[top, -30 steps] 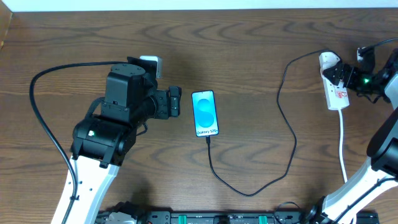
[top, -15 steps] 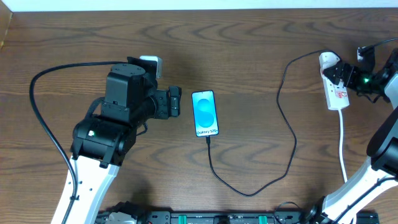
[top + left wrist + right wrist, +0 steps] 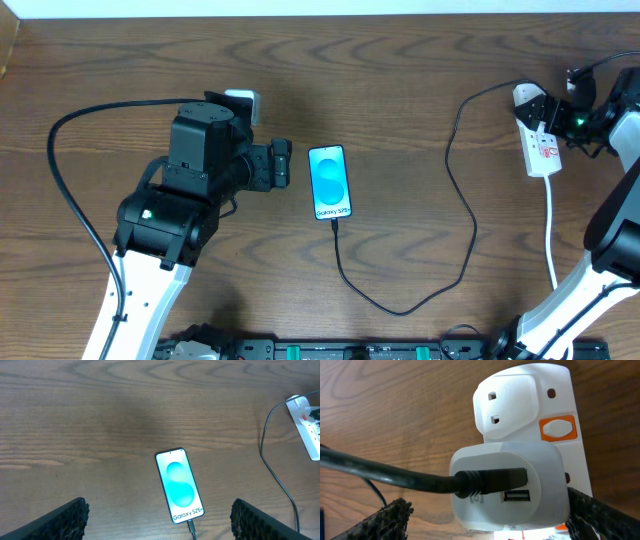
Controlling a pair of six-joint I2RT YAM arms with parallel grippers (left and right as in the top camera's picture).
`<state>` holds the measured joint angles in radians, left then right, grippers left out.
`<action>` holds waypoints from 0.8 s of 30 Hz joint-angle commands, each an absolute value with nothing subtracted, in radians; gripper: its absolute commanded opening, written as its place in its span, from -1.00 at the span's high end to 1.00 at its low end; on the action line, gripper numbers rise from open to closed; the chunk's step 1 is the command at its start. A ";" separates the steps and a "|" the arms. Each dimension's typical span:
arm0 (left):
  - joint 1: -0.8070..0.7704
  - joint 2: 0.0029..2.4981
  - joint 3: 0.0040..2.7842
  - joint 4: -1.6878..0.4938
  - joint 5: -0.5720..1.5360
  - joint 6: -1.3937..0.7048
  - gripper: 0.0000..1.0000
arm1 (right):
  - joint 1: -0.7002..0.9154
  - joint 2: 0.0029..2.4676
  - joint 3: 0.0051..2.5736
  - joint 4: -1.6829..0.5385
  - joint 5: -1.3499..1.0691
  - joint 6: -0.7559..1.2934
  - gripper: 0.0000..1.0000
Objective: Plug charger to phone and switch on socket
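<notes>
Brown wood tabletop (image 3: 400,70), overhead: the phone (image 3: 330,183) lies centre, long axis pointing away from the robot, with the charger (image 3: 447,155) in its near end. The socket (image 3: 543,155) lies far right under the right gripper (image 3: 552,115), and the left gripper (image 3: 282,163) is beside the phone. Left wrist: fingers spread, empty. Right wrist: fingers wide, empty. The orange switch (image 3: 558,428) lies just beyond the adapter (image 3: 507,485), and I cannot tell its position.
</notes>
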<state>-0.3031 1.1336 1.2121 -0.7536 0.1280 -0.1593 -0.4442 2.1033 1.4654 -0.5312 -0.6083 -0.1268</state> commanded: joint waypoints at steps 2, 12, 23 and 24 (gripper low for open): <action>-0.299 1.136 1.215 -0.755 0.118 -0.150 -0.82 | -0.427 2.135 1.441 -0.577 -0.567 -0.083 -0.88; -0.299 1.136 1.215 -0.756 0.118 -0.150 -0.82 | -0.455 2.134 1.456 -0.543 -0.516 -0.084 -0.94; -0.299 1.136 1.215 -0.756 0.118 -0.150 -0.82 | -0.455 2.134 1.456 -0.545 -0.620 -0.103 -0.93; -0.299 1.136 1.215 -0.756 0.118 -0.150 -0.82 | -0.455 2.134 1.456 -0.539 -0.620 -0.113 -0.93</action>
<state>-0.3031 1.1332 1.2121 -0.7536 0.1280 -0.1593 -0.4606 2.1162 1.4651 -0.5385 -0.5442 -0.1024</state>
